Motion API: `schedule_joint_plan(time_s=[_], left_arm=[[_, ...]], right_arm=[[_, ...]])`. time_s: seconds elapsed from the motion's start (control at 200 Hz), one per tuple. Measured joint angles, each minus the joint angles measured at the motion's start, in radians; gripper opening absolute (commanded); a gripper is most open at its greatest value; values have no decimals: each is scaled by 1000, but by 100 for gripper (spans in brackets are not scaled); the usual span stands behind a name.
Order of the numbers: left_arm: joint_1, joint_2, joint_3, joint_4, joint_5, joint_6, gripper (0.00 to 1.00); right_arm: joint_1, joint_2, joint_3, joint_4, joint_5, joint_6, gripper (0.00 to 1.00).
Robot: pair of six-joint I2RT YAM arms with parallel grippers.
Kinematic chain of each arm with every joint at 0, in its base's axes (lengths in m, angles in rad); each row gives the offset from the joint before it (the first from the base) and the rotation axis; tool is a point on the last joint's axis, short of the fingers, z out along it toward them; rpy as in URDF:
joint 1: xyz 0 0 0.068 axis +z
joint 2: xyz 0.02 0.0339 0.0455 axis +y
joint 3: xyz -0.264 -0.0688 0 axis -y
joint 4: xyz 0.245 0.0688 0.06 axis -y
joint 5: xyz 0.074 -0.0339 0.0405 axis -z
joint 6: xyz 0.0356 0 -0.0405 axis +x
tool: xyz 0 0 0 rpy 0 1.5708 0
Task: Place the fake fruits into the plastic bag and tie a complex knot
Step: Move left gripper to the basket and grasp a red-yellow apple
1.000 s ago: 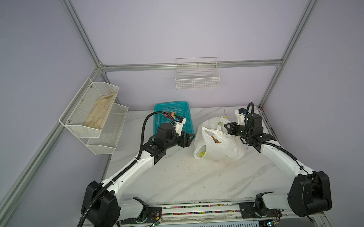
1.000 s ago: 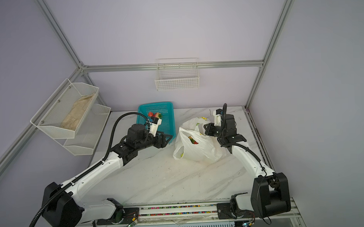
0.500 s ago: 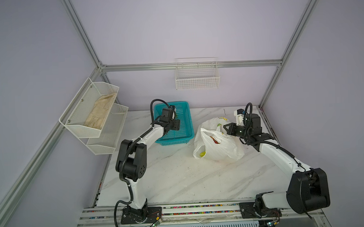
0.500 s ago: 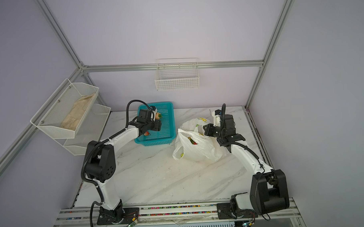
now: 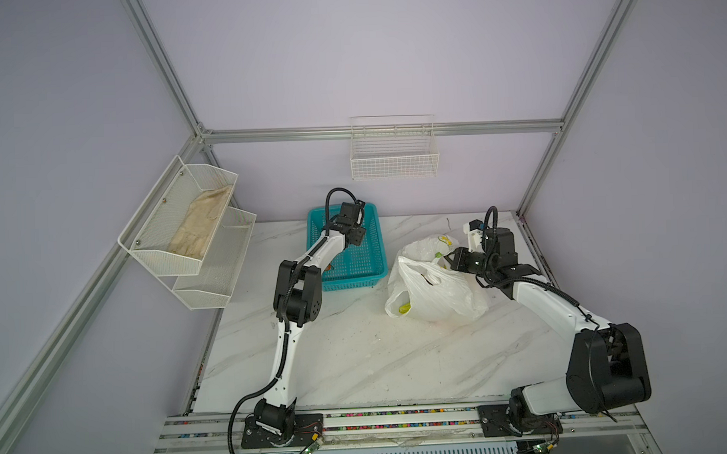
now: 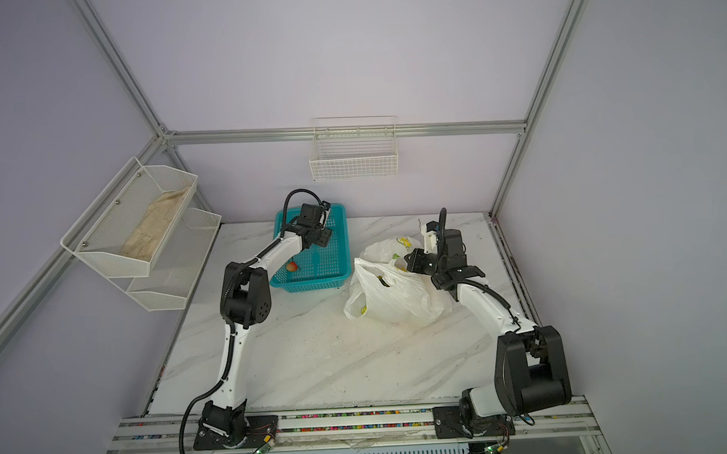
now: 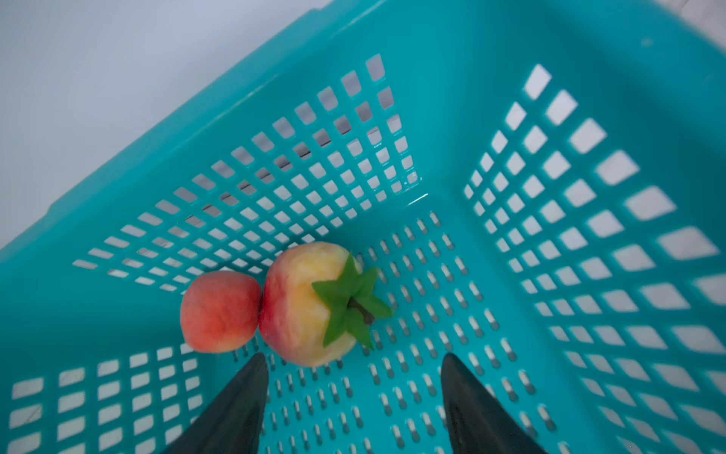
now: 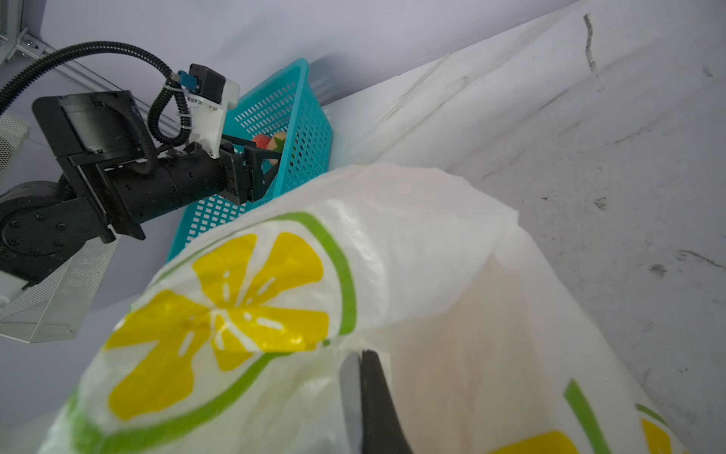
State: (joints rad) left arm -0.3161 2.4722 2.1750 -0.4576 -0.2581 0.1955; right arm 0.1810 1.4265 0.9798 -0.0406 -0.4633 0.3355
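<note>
A: While my left end effector (image 7: 352, 357) gapes wide inside the teal basket (image 7: 510, 118), two fake fruits (image 7: 306, 302) lie touching just ahead.
B: And the right?
A: My right end effector (image 8: 361, 355) pinches the plastic bag (image 8: 412, 236) beside the basket.

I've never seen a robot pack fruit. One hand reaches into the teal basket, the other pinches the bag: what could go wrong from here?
The red fruit touches the leafy fruit in the basket corner, so the open left hand might knock one aside or catch both. The shut right hand pinches only thin bag film; it might slip and let the mouth sag.
</note>
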Motion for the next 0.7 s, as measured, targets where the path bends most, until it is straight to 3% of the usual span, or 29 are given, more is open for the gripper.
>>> schedule_joint_plan(time_s=[0.2,0.52,0.7], left_arm=[[3,115,132,-2,-55,81,70],[8,187,178,34,-112,183,72],[8,197,180,53,-117,211,63]], right_arm=[[0,0,6,-1,3,0,5],[-2,0,6,0,3,0,5],[-2,-2,6,0,3,0,5]])
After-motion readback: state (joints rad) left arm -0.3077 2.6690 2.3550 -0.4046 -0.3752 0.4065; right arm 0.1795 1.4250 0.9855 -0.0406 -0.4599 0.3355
